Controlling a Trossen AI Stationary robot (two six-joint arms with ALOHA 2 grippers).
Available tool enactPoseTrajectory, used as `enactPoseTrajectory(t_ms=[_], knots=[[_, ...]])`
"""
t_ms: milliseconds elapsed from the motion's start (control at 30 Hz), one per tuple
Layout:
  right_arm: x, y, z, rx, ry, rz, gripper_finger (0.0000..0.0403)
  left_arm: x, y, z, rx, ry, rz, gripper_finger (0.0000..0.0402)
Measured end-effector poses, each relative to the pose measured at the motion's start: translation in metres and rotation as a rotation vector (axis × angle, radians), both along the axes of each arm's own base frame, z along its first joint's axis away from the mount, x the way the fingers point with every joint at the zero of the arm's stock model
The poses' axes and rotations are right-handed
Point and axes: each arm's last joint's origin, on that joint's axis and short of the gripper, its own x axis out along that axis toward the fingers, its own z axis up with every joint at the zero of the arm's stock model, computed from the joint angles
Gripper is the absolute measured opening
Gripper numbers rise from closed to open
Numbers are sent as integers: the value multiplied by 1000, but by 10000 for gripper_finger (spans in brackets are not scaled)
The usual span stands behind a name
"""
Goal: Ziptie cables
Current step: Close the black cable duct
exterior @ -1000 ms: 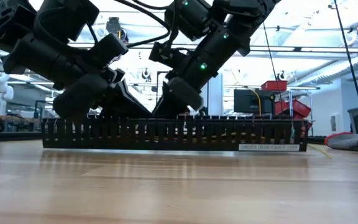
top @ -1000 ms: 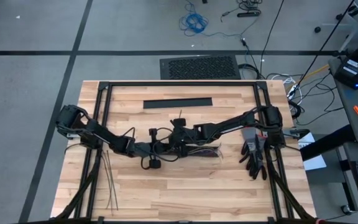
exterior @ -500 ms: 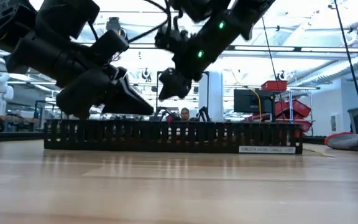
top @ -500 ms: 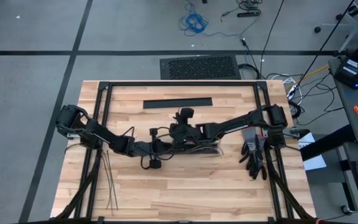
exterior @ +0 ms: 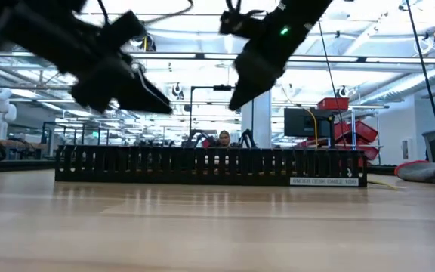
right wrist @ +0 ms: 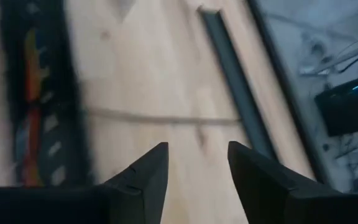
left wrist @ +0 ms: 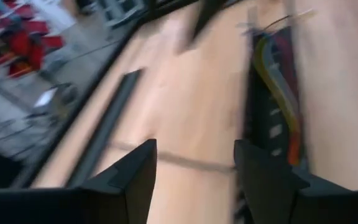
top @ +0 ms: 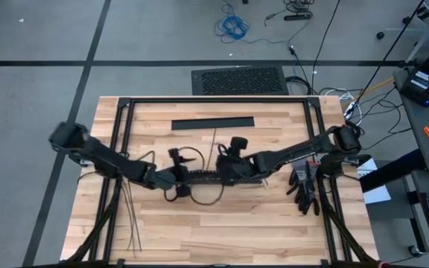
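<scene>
We see both arms reaching in over the middle of the worktop point(top: 237, 231), the left arm from the left of the frame and the right arm from the right. They meet over the black slotted duct point(exterior: 210, 165), which lies across the centre.

The left gripper point(left wrist: 196, 148) hangs above the duct's left part. Its fingers are spread w/ nothing between them, only wood and a thin dark strip lying on it showing in the gap. The right gripper point(right wrist: 197, 146) hangs above the duct nearer its middle, fingers likewise apart and holding nothing. In the low view both grippers sit clear above the duct's top edge, not touching it.

The cables point(left wrist: 277, 93) lie inside the duct, running along its length. We can make out yellow, orange and red strands, and a few ends stick out past one end of the duct. In the high view they're mostly hidden under the right arm.

The zipties point(top: 130, 216) lie in a loose bunch at the lower left of the high view, by the worktop's left rail and well apart from the duct. One more thin dark strip point(top: 214, 140) lies alone on the wood, just above centre in the high view, btwn the duct and a flat black bar point(top: 213, 123) near the worktop's top edge.

Dark gloves point(top: 304, 186) rest at centre right, beside the right rail.
</scene>
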Motion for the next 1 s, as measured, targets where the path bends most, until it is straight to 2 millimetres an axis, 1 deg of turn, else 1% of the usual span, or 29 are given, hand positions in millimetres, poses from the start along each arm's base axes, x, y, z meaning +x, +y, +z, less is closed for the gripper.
enactPoseTrajectory(t_ms=[100, 167, 233, 300, 367, 467, 533, 600, 700, 767, 833, 900, 1000], knots=[[-14, 12, 5, 19, -5, 5, 150, -17, -1, 30, 0, -34, 58, 203], [-24, 15, 9, 27, -29, 1, 144, -32, 2, 48, -41, -75, 80, 198], [-38, 12, 12, 27, -59, -32, 137, -47, 7, 59, -96, -93, 109, 193], [-53, 7, 13, 34, -107, -77, 132, -61, 13, 63, -149, -86, 150, 190], [-72, -1, 11, 51, -160, -119, 129, -75, 20, 62, -183, -43, 199, 189], [-100, -13, 0, 127, -238, -149, 128, -87, 27, 55, -208, 1, 263, 189], [-118, -21, -13, 209, -259, -167, 128, -89, 29, 49, -204, 15, 278, 189], [-135, -28, -27, 274, -278, -228, 128, -89, 31, 46, -203, 13, 283, 189], [-154, -34, -49, 307, -281, -330, 128, -85, 34, 43, -187, 18, 319, 189], [-162, -38, -61, 292, -275, -386, 128, -83, 37, 41, -172, 14, 353, 189], [-166, -42, -67, 266, -273, -423, 127, -80, 41, 40, -165, 3, 384, 189], [-165, -47, -68, 230, -271, -440, 127, -77, 45, 36, -152, 20, 409, 189], [-157, -56, -62, 199, -306, -390, 127, -71, 50, 29, -122, 67, 434, 189]])
